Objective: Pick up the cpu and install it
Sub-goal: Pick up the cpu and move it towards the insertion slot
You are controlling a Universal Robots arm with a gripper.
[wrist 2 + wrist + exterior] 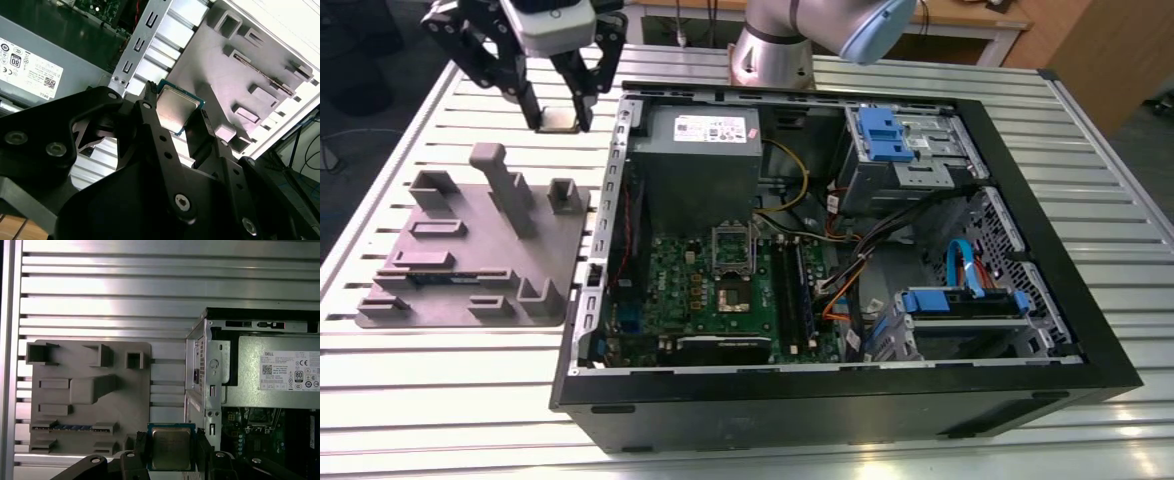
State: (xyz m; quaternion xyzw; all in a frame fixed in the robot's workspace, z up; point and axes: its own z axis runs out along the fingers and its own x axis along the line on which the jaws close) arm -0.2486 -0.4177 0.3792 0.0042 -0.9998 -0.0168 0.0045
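Cpu (pixel 170 448) between fingers (pixel 203 452), outside case (pixel 827 405)

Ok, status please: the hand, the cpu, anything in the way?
Hand shut on cpu, held above the table beside the computer case. Cpu not yet on the motherboard. Its side wall stands between them.

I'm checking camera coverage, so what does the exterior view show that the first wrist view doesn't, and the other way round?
Exterior view: the arm, blue drive bays and orange cables. First wrist view: the cpu's metal top, face-on. Both: the pincer shut on the cpu, the grey tray, the case.
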